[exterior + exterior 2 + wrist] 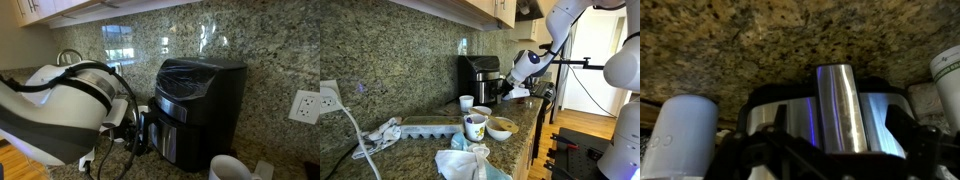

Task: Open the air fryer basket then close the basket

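Hovering at centre-left of an exterior view, the gripper (137,126) sits right at the front of the air fryer basket (172,138), jaws spread wide and holding nothing. The basket looks pushed in flush, forming the lower front of the glossy black air fryer (200,85) mid-frame against the granite wall. In the wrist view its silver-trimmed handle (840,105) stands upright in the centre, with dark fingers (922,148) low on either side; whether they touch it, I cannot tell. On to the containers in an exterior view. A plain white mug (467,102) stands just in front of the fryer, its contents hidden. At lower centre, a patterned mug (474,127) stands beside a white bowl (501,127) with something yellowish inside, and a smaller bowl (483,111) sits behind. A lidded tray (430,125) lies to their left. The mug's print is too small to read.
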Tool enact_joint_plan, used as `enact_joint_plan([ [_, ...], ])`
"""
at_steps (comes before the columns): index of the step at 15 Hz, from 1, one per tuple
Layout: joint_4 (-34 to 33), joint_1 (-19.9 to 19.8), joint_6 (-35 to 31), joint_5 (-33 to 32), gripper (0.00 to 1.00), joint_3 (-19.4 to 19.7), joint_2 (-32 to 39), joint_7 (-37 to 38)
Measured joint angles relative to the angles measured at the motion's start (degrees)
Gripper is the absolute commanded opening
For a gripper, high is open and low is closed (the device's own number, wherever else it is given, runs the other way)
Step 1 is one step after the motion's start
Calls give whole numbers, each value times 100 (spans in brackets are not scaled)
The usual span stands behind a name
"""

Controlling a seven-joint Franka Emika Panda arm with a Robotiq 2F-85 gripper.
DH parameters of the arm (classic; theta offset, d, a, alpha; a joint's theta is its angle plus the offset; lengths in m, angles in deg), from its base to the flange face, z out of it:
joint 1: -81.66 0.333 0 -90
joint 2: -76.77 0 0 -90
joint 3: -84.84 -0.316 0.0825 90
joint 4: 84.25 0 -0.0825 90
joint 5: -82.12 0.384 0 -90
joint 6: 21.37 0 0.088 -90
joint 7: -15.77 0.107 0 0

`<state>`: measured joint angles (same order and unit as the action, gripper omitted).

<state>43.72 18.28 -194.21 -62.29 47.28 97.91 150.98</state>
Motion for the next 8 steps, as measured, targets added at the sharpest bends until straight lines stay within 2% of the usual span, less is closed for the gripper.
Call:
enact_joint_plan([
  [5,154,0,0,215,100,15,-164,0],
  [6,184,0,0,235,85,17,-197,0],
  [8,234,0,0,263,66,19,-251,0],
])
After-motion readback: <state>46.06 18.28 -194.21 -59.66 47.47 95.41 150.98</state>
